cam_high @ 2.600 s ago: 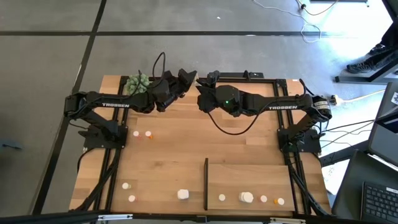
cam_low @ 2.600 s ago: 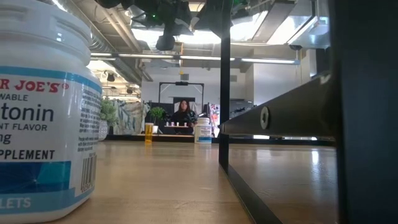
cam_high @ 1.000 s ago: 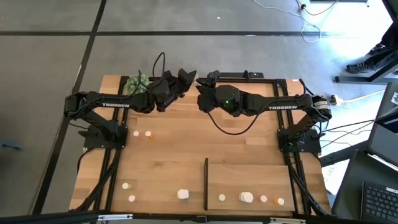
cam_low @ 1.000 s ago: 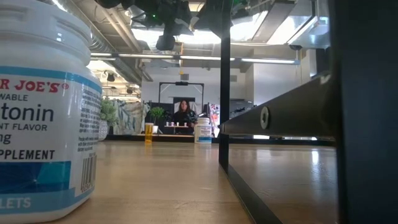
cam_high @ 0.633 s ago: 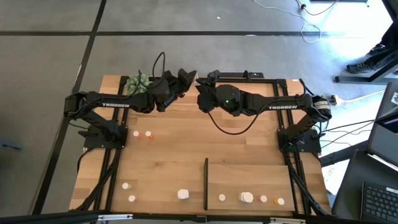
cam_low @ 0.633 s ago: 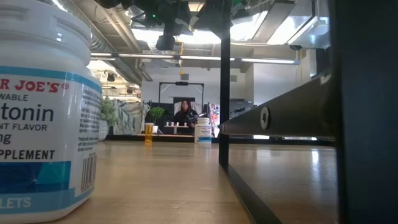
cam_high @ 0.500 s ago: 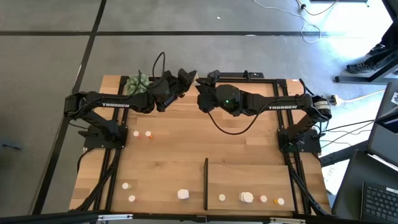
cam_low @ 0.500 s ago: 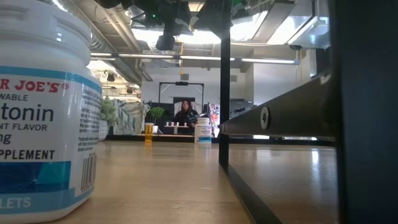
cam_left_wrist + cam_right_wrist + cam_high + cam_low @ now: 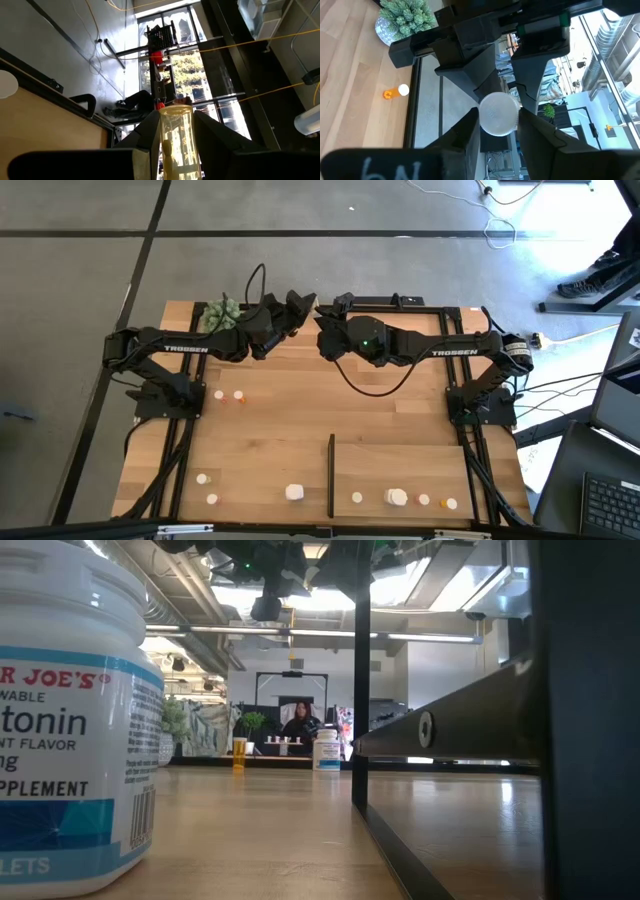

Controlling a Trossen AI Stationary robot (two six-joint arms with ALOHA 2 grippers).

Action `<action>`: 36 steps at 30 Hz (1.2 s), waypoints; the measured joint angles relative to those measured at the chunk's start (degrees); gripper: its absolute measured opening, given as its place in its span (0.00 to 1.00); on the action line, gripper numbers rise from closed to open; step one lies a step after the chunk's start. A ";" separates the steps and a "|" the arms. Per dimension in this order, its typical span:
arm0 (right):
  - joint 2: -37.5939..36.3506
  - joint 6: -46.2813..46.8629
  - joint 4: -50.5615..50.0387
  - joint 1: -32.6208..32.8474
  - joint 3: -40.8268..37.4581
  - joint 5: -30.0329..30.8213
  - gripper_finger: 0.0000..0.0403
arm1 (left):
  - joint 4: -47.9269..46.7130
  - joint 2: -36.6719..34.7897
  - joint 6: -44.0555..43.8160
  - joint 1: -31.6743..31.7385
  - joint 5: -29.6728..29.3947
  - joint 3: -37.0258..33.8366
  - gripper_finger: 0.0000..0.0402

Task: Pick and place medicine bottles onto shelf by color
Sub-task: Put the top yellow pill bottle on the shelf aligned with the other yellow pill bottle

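Mid-air handover, top centre of the high view: left gripper (image 9: 176,131) clamped on a clear yellow bottle (image 9: 176,137), right gripper (image 9: 498,120) pinching its white cap (image 9: 498,114), likely to pass it. Shelf (image 9: 400,470) lower right, well apart.

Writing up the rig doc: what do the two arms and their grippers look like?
Both arms are dark, jointed links with white TROSSEN lettering: left arm, right arm. A green light glows on the right arm's wrist housing, and a black cable loops below it. The left gripper and right gripper have flat, angular black fingers.
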 joint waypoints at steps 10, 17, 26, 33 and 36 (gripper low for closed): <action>0.00 -0.03 -0.01 0.00 0.02 -0.03 0.29 | -0.02 0.00 0.00 0.00 0.07 0.00 0.23; -0.02 -0.06 -0.02 -0.02 0.02 -1.01 0.29 | -0.02 0.00 0.00 0.00 -0.07 0.00 0.23; -0.04 -0.16 -0.02 -0.02 0.02 -1.26 0.29 | -0.02 0.00 -0.01 -0.02 -0.03 0.00 0.23; -0.04 -1.47 -0.02 -0.02 0.05 -1.21 0.29 | -0.04 0.00 -1.08 0.00 0.24 0.00 0.23; -0.04 -1.40 -0.02 0.02 0.09 -1.19 0.29 | -0.11 0.00 -2.50 0.00 0.51 0.00 0.23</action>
